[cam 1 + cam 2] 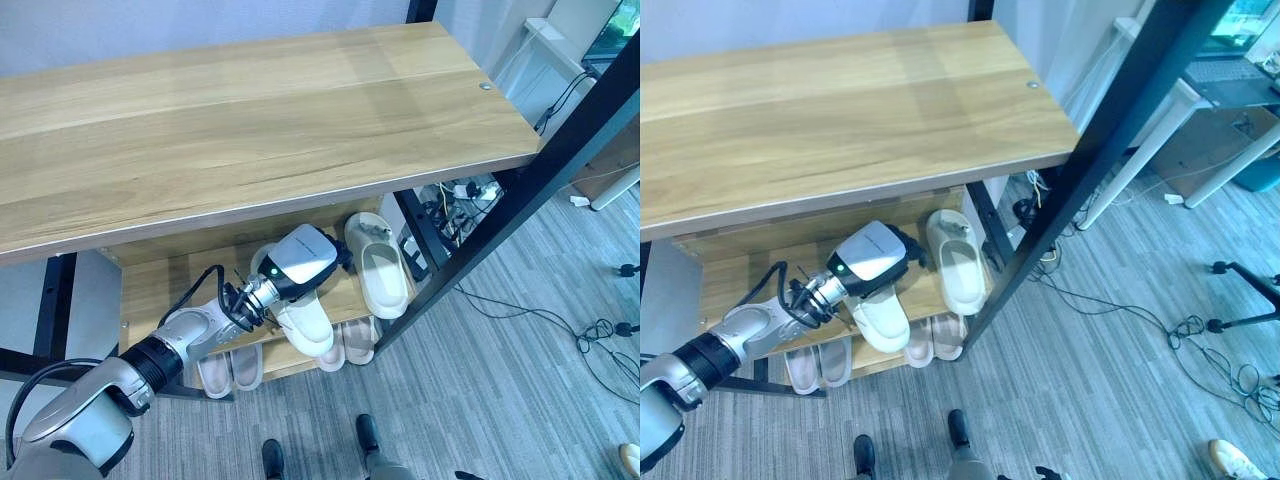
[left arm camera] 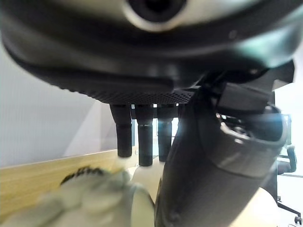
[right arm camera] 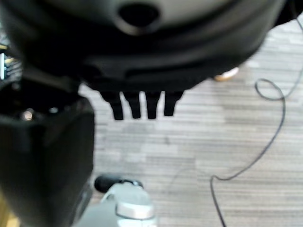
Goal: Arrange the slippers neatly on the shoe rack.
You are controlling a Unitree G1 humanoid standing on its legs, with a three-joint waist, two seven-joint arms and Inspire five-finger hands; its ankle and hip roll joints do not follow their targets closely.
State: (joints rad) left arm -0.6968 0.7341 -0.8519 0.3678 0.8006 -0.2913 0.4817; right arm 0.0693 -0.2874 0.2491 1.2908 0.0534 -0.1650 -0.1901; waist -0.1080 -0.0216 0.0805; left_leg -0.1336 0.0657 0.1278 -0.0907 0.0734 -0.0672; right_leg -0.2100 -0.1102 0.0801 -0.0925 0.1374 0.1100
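My left hand (image 1: 300,262) over a white slipper (image 1: 308,325) on the rack's (image 1: 150,290) middle shelf, fingers (image 2: 144,135) straight above it, gripping nothing, second slipper (image 1: 378,262) beside, right hand's (image 3: 142,56) fingers straight, empty

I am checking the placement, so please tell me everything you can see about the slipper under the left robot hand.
The slipper is cream-white, an open slide with a broad strap, and looks like soft foam or rubber. It lies on the middle shelf of the rack, one end reaching the shelf's front edge. The left robot hand sits over its rear part; whether the fingers grip it is hidden. A matching slipper lies apart to its right.
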